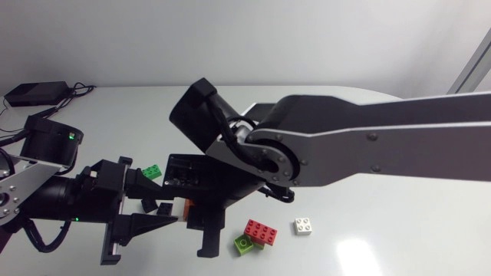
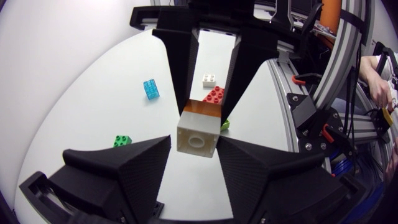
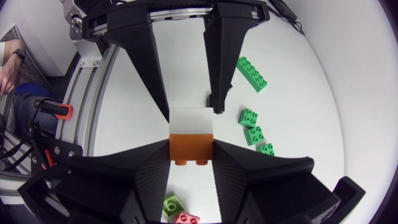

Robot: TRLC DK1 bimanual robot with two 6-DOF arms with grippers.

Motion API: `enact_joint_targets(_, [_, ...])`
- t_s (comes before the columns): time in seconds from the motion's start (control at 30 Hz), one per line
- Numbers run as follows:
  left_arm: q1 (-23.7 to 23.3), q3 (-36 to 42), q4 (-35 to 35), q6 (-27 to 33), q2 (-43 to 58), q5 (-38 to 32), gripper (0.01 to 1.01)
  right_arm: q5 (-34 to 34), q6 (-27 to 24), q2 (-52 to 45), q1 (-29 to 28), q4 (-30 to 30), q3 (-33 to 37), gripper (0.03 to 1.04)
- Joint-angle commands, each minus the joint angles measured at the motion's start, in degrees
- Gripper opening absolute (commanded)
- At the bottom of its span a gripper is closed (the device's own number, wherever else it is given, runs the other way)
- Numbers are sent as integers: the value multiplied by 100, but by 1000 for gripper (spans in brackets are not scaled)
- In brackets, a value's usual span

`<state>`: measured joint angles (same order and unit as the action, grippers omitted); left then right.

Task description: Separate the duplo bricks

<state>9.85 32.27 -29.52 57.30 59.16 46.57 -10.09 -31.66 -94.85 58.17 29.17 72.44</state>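
Two claws clamped on one stacked pair (image 2: 200,124), aloft over the near middle of the table (image 1: 383,245), left of a red brick (image 1: 261,230): left claw (image 2: 195,144) gripping white brick (image 2: 198,135), right claw (image 3: 191,153) gripping orange brick (image 3: 189,144); advise straight opposite pull along stud axis, grips firm, no twist.

Silver-grey links (image 1: 383,142) with dark screws (image 1: 372,137), black joints (image 1: 47,144), green light (image 1: 71,136)

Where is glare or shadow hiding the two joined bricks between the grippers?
Head view: the glare patch lies on the table, away from them, but the right arm covers most of the pair. Left wrist view: white brick and orange brick evenly lit, seam plain. Right wrist view: orange brick plain, white brick faint against the pale table.
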Motion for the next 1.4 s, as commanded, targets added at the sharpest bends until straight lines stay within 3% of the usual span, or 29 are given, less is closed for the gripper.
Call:
enact_joint_targets(0.0, [79, 192, 78, -131, 96, 63, 464, -55, 107, 133, 71, -43, -125, 215])
enact_joint_targets(0.07, [149, 183, 78, -149, 105, 72, 456, -72, 107, 142, 80, -43, -134, 215])
enact_joint_targets(0.17, [193, 183, 95, -245, 105, 169, 362, -81, 116, 168, 98, -78, -187, 215])
enact_joint_targets(0.57, [219, 192, 60, -263, 105, 397, 325, -160, 46, 458, 107, -52, -380, 215])
enact_joint_targets(1.0, [-132, 570, -309, -193, 263, 924, 323, 103, -156, 687, 142, -16, -741, 215])
enact_joint_targets(1.17, [-282, 482, -283, -122, 114, 872, 323, 473, -622, 977, -377, 344, -1004, 215])
enact_joint_targets(1.37, [-369, 429, -256, -8, 96, 819, 325, 1694, -1712, 1373, -1370, 757, -1523, 215])
